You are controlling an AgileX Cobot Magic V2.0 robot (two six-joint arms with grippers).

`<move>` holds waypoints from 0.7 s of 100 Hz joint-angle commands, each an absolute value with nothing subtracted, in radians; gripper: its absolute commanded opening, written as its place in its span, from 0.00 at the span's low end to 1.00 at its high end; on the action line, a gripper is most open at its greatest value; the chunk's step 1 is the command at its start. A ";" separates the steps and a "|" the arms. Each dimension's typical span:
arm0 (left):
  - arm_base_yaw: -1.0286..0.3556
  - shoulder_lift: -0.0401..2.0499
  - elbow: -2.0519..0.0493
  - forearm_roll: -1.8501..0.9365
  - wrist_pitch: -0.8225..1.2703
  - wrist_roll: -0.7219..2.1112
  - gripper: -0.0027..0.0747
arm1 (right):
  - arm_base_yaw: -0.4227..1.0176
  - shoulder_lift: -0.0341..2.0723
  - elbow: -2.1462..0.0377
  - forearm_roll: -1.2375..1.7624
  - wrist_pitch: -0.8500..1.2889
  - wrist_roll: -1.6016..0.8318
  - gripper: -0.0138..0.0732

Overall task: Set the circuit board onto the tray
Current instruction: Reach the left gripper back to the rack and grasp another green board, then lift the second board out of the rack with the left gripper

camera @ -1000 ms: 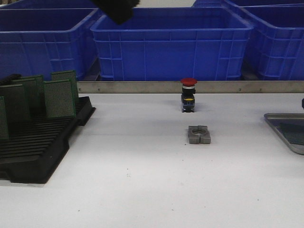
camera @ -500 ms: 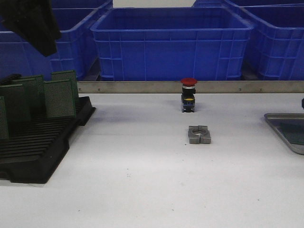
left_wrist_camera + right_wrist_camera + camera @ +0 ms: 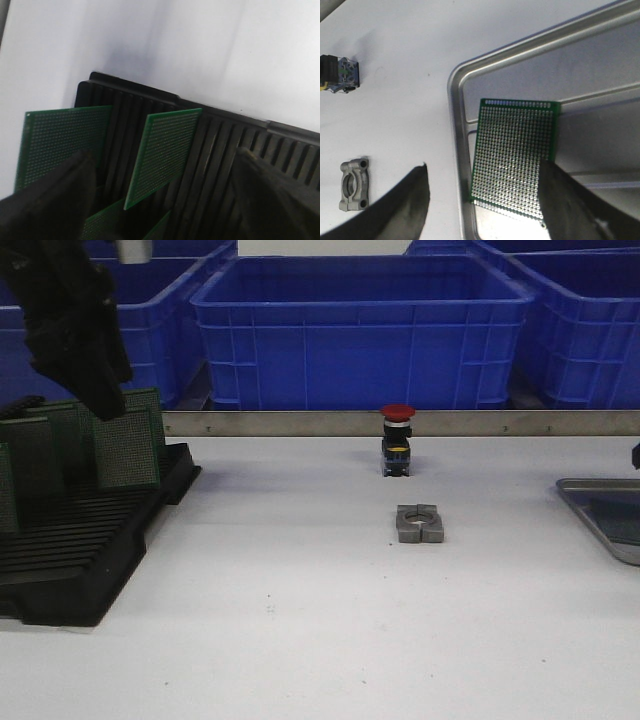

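Note:
Several green circuit boards [image 3: 125, 445] stand upright in a black slotted rack [image 3: 80, 560] at the table's left. My left gripper [image 3: 100, 390] hangs just above them, open. In the left wrist view one board [image 3: 165, 155] stands between its fingers [image 3: 50, 200], untouched, with another board [image 3: 65, 142] beside it. The silver tray [image 3: 590, 502] is at the right edge of the table. In the right wrist view a green board [image 3: 515, 160] lies flat in the tray [image 3: 457, 150] by its rim. My right gripper [image 3: 484, 167] is open above it, holding nothing.
A red-capped push button [image 3: 397, 440] and a grey metal clamp block [image 3: 419, 523] stand mid-table; both also show in the right wrist view, the button [image 3: 340, 75] and the clamp [image 3: 354, 184]. Big blue crates [image 3: 360, 335] line the back behind a metal rail [image 3: 400, 423].
My left arm has swung from the top centre to the left and come down over the boards in the rack. The right side has not changed.

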State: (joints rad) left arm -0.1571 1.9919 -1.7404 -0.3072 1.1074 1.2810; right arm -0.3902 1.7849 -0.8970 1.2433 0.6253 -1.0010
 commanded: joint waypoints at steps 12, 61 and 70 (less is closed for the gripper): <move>-0.155 1.989 -1.770 -0.327 1.082 1.272 0.71 | -0.396 1.736 -0.920 1.266 0.659 -1.004 0.72; -0.155 2.013 -1.770 -0.327 1.100 1.266 0.18 | -0.396 1.736 -0.920 1.266 0.659 -1.004 0.72; -0.153 2.013 -1.770 -0.327 1.104 1.266 0.01 | -0.396 1.736 -0.920 1.266 0.659 -1.004 0.72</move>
State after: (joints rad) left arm -0.1571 2.0681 -1.7420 -0.3027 1.1058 1.2774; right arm -0.3902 1.7849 -0.8970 1.2433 0.6253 -1.0010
